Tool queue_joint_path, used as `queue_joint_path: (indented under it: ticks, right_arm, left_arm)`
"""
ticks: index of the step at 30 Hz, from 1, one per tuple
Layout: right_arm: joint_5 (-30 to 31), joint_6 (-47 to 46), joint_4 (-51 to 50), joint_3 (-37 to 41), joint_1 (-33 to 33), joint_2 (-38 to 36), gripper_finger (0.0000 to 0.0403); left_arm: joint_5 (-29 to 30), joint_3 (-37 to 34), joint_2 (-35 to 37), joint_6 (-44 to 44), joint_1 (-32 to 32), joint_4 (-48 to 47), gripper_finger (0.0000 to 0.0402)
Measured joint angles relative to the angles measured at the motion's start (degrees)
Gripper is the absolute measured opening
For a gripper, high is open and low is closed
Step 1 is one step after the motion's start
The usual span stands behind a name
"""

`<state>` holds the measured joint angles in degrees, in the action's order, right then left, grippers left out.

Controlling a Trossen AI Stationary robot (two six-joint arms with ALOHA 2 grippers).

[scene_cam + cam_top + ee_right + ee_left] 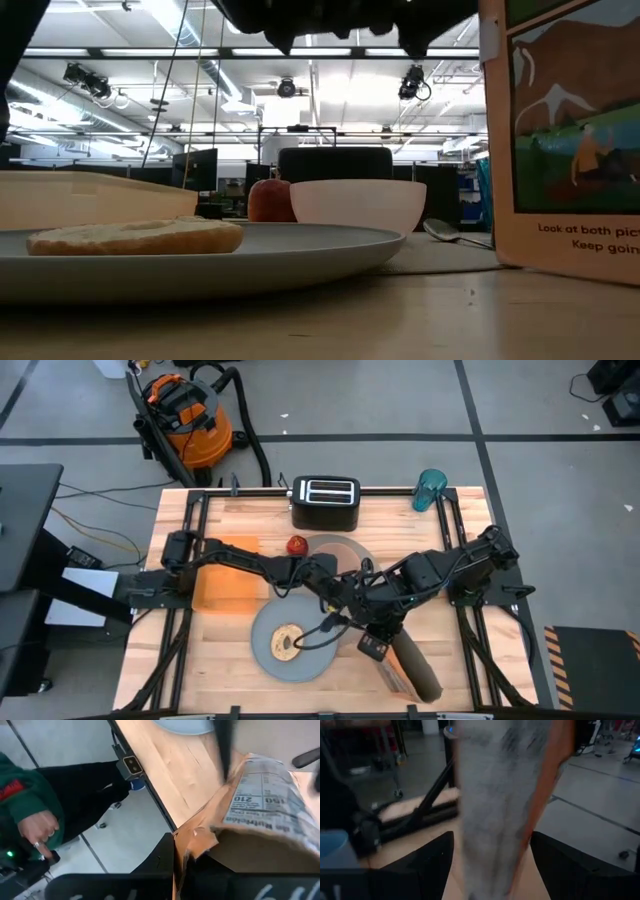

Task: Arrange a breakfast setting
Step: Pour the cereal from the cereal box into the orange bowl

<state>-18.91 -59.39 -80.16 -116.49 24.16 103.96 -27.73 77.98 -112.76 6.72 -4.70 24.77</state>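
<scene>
Cereal box (260, 815) between spread left pincer (492, 865) fingers; right pincer (185, 870) clamped on its top flap.

The place is a robotics lab or workshop in a large industrial hall. The light wooden surface (250, 510) is framed by black metal rails and stands on a grey concrete floor (380, 400) marked with dark lines. An orange-and-black shop vacuum (185, 410) with a coiled black hose sits on the floor behind it. Seen from table height, the hall has a high ceiling with long strip lights (300, 45), exposed trusses and dark equipment racks (335, 162).
</scene>
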Motion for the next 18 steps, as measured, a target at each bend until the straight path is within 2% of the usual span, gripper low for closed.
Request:
queue_joint_path:
  ticks: [5, 10, 18]
  right_arm:
    - [-0.16, 2.42, 0.30, -0.02, 1.32, -0.02, 0.0006]
    - [0.71, 6.04, -0.25, -0.04, 1.40, -0.02, 0.0006]
    - [0.62, 5.65, -0.86, -0.04, 0.83, -0.02, 0.0006]
  left_arm:
    - [-5.61, 1.07, 0.71, -0.31, 1.77, 0.40, 0.0273]
    - [-12.11, 5.20, -1.45, -0.04, 0.61, -2.97, 0.0273]
    - [-14.56, 5.77, -1.65, 0.29, -0.34, -3.75, 0.0273]
